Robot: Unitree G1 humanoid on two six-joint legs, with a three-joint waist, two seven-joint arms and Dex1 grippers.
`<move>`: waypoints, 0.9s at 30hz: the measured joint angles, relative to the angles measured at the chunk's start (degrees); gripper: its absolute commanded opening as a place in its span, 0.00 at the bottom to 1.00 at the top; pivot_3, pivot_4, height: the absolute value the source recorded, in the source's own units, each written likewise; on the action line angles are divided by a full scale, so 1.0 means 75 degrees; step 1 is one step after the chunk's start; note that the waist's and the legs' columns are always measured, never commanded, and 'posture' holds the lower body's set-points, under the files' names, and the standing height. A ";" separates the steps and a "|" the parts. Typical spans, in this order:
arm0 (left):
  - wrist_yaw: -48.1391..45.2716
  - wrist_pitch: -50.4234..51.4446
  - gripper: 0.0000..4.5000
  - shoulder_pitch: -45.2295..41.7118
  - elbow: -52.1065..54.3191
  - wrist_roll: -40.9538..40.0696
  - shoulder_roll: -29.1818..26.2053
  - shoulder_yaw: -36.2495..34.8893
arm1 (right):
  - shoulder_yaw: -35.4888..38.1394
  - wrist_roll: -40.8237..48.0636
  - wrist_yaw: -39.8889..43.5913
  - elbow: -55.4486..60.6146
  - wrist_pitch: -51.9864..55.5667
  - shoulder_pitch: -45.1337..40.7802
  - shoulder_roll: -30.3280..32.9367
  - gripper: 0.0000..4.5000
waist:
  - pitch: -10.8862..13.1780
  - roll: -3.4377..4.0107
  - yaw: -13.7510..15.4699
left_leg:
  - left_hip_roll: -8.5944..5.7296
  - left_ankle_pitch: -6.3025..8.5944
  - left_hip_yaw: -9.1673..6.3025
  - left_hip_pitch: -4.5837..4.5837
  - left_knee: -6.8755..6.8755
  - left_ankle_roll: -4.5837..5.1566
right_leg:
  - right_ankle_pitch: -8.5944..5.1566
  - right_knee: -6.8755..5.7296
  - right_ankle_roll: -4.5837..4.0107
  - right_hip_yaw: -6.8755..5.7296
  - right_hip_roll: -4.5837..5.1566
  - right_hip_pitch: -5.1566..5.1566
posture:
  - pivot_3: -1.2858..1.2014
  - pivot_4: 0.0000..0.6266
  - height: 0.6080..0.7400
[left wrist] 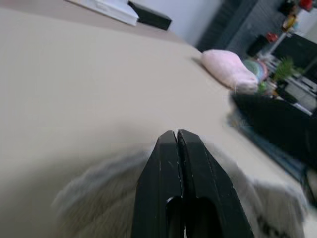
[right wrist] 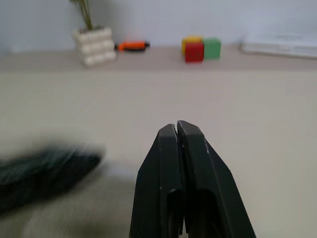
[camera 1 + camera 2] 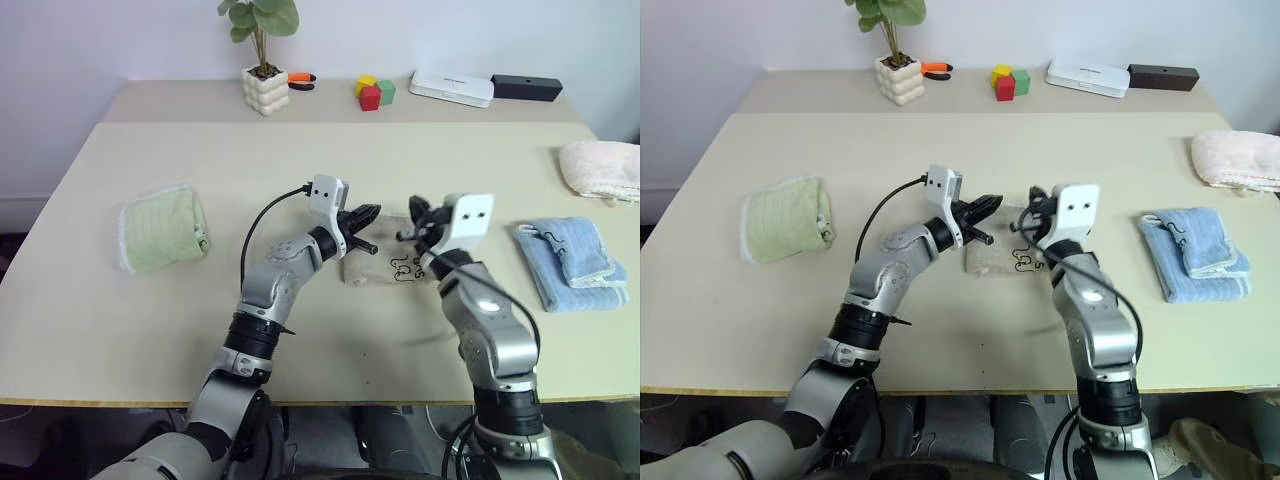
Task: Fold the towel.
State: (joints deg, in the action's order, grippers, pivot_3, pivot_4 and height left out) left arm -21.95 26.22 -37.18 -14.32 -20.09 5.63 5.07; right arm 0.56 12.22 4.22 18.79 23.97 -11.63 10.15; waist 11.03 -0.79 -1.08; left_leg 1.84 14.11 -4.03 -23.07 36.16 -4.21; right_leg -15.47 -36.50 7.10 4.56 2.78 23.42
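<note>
towel folded small at the table's middle
left gripper and right gripper hover over it, each with fingers pressed together, holding nothing.

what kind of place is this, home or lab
Probably a lab or office test bench rather than a home: a plain beige table set against a bare wall, staged with folded towels, coloured blocks, a potted plant and a white device.

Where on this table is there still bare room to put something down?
Bare patches: between the green towel and the beige towel, and the wide strip behind it, before the plant pot and blocks. Crowded: the right side, with the blue towel and pink cloth.
</note>
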 measured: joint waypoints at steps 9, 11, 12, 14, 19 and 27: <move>0.0315 -0.0108 0.01 -0.0012 -0.0656 0.0763 -0.0138 0.0294 | -0.0118 -0.1058 -0.0449 -0.1457 -0.0609 0.0150 -0.0016 0.01 | -0.0003 0.0002 0.0008 | 0.0000 -0.0001 0.0000 0.0007 0.0003 -0.0002 | 0.0001 -0.0004 -0.0001 0.0001 -0.0002 -0.0005 | 0.52 0.24 1.00; 0.0373 -0.0107 0.01 -0.0002 -0.0884 0.1116 -0.0285 0.0583 | -0.0119 -0.1276 -0.0590 -0.1699 -0.0704 0.0060 -0.0009 0.01 | -0.0006 0.0000 0.0007 | 0.0000 -0.0001 0.0000 0.0011 0.0002 -0.0002 | 0.0001 -0.0004 -0.0001 0.0001 -0.0002 -0.0010 | 0.52 0.24 1.00; 0.0428 -0.0088 0.01 -0.0006 -0.0889 0.1187 -0.0291 0.0619 | -0.0119 -0.1368 -0.0634 -0.1794 -0.0736 0.0038 0.0003 0.01 | -0.0012 -0.0004 0.0013 | 0.0000 -0.0001 -0.0001 0.0025 0.0001 -0.0002 | 0.0001 -0.0001 -0.0001 0.0000 -0.0002 -0.0027 | 0.52 0.24 1.00; 0.0505 -0.0067 0.01 -0.0003 -0.0901 0.1286 -0.0291 0.0647 | -0.0121 -0.1516 -0.0656 -0.1880 -0.0741 0.0039 0.0028 0.01 | -0.0016 -0.0002 0.0018 | 0.0000 0.0000 0.0000 0.0076 -0.0007 -0.0001 | 0.0000 0.0016 -0.0002 0.0000 -0.0001 -0.0082 | 0.52 0.24 1.00; 0.0556 -0.0087 0.00 0.0056 -0.0869 0.1309 -0.0366 0.0592 | 0.0257 -0.1120 -0.0371 -0.1826 -0.0697 0.0140 0.0030 0.19 | -0.0033 -0.0003 -0.0005 | 0.0001 0.0001 -0.0003 0.0096 -0.0007 0.0001 | -0.0001 0.0021 -0.0002 0.0000 -0.0003 -0.0108 | 0.52 0.24 1.00; -0.0078 -0.0366 0.78 0.0068 -0.0775 0.1230 -0.1221 0.0106 | 0.1331 -0.0081 0.0743 -0.1565 -0.0121 -0.0293 0.1124 1.00 | -0.0024 0.0011 -0.0102 | 0.0001 0.0001 -0.0004 0.0083 -0.0008 0.0001 | 0.0000 0.0015 -0.0001 0.0001 -0.0005 -0.0090 | 0.52 0.24 1.00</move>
State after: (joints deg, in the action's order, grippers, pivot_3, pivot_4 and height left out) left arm -22.53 23.47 -36.67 -20.14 -10.87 -3.53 5.87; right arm 10.55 11.61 9.79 7.04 23.06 -13.83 18.58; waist 10.85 -0.71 -1.85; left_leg 1.84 14.12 -4.07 -22.45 36.10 -4.20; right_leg -15.47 -36.39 7.09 4.57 2.75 22.74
